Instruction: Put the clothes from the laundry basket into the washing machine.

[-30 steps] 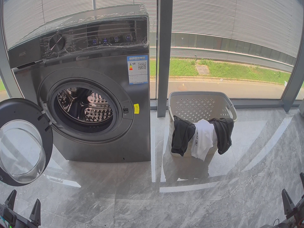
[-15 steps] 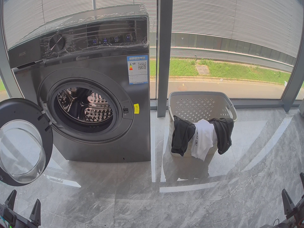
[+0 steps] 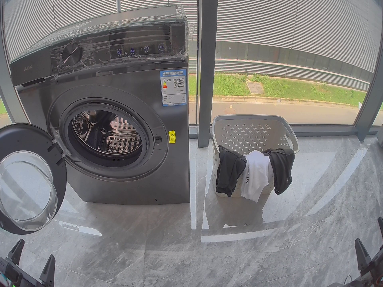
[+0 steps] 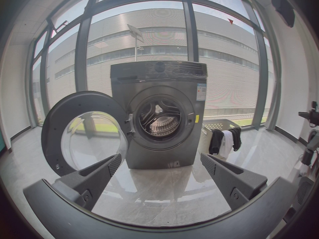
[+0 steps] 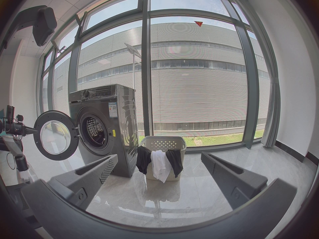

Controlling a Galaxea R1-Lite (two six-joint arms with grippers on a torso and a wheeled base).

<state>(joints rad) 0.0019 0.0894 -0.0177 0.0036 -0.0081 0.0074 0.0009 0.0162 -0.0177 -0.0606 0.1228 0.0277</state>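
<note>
A pale laundry basket (image 3: 252,119) stands on the floor to the right of the grey washing machine (image 3: 119,76). Over its front rim hang a black garment (image 3: 229,171), a white garment (image 3: 257,175) and a second black garment (image 3: 282,169). The machine's round door (image 3: 28,180) is swung wide open to the left, and the steel drum (image 3: 105,137) shows no clothes. My left gripper (image 3: 34,252) is low at the near left, open and holding nothing. Low at the near right, well short of the basket, my right gripper (image 3: 369,232) is open with nothing in it. Its fingers frame the basket (image 5: 162,143) from afar.
Glossy grey marble floor (image 3: 159,244) stretches between me and both the machine and basket. A dark window pillar (image 3: 207,60) rises between them, with glass walls behind. The open door juts out towards my left arm's side.
My left gripper has shifted slightly to the right and nearer in the head view. The clothes, basket, machine door and right gripper have not moved.
</note>
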